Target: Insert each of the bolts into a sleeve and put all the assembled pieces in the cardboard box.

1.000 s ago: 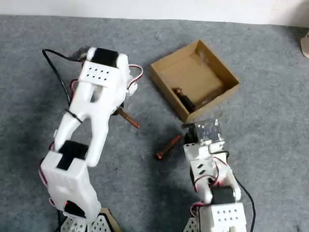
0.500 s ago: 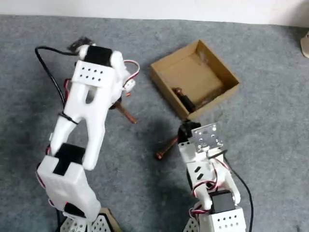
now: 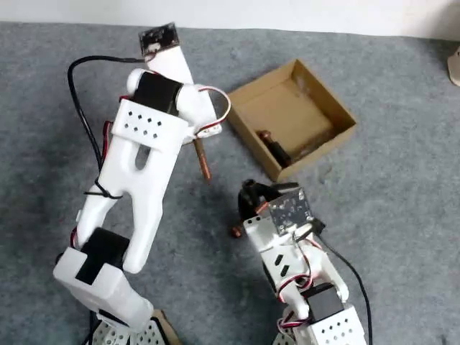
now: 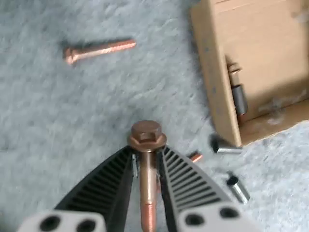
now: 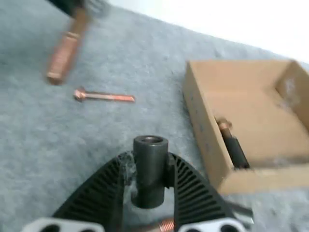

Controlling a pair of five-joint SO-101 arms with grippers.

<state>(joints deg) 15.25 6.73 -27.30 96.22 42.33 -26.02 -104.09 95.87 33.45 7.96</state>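
My left gripper [image 3: 198, 141] is shut on a copper bolt [image 3: 204, 159] and holds it above the carpet, left of the cardboard box [image 3: 251, 139]. In the left wrist view the bolt [image 4: 146, 137] stands between the fingers, hex head outward. My right gripper [image 3: 253, 196] is shut on a dark sleeve [image 5: 149, 147], open end up, in front of the box. A loose bolt [image 3: 236, 230] lies by the right arm, partly hidden. Another bolt [image 4: 99, 50] lies on the carpet. An assembled piece [image 3: 274, 148] rests inside the box.
Two loose dark sleeves [image 4: 225, 144] [image 4: 238, 188] lie on the carpet near the box's wall [image 4: 212, 72]. Grey carpet covers the table. The left arm's black cable [image 3: 80, 108] loops out to the left. A tan object [image 3: 453, 66] sits at the far right edge.
The left arm has risen and swung toward the box, and its bolt now hangs nearly straight down. The right arm has shifted left with the sleeve and covers part of the loose bolt.
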